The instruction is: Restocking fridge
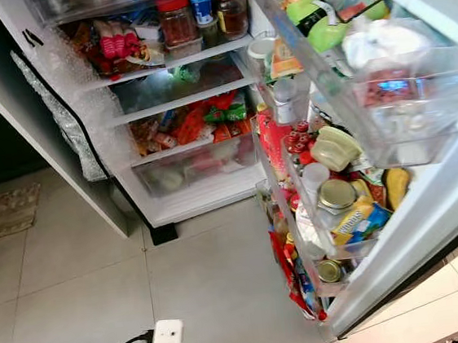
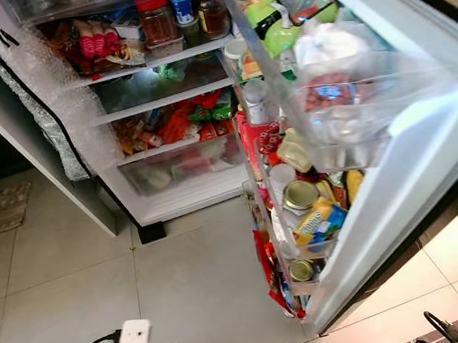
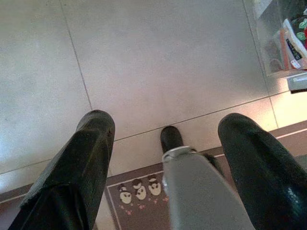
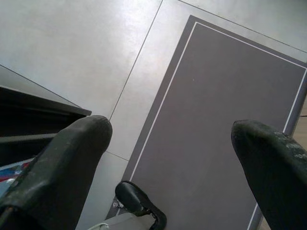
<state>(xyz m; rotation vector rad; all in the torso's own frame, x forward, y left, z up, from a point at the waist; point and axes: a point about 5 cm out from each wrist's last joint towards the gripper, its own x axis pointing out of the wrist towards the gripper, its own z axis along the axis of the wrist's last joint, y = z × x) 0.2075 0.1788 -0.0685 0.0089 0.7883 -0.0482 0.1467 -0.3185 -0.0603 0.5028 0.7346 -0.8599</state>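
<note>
Cropping fridge [image 1: 215,191] top — drawer (frosted) unreadable.

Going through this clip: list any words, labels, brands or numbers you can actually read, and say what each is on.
None can be read.
Jar labels on the top shelf: too blurred.
Packets and bottles in the door bins: print too small and blurred.
Doormat: cartoon figures, no text.

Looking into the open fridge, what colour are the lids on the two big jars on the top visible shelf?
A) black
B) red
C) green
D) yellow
B: both big jars on that shelf wear red lids, with a smaller blue-capped container standing between them.
</note>
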